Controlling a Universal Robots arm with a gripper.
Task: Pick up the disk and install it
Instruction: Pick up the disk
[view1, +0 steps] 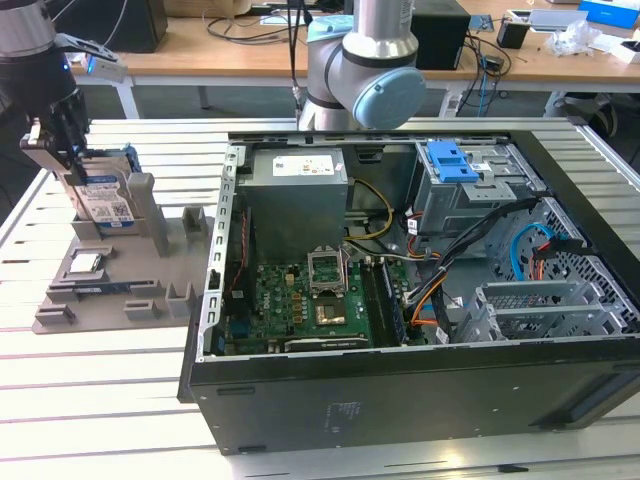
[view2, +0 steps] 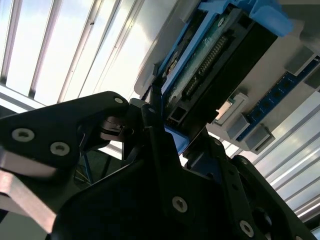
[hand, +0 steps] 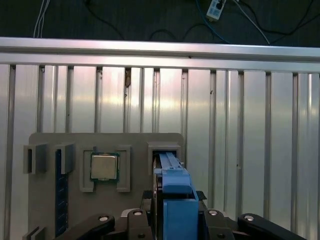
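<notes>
One step looks begun: the pincer (view1: 72, 160) clamps the disk (view1: 105, 200), upright in its grey holder (view1: 150, 300) at an edge of the surface (view1: 90, 400); installing it in the computer case (view1: 400, 390) remains.

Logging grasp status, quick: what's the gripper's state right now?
The gripper is closed on the disk, which stands on edge in the gray tray.

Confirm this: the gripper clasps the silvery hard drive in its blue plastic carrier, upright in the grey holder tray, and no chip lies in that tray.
One thing is wrong: a small square silver chip does lie in the grey holder tray, as the first wrist view shows. The rest holds: the gripper clasps the silvery hard drive in its blue carrier, upright in that tray.
</notes>
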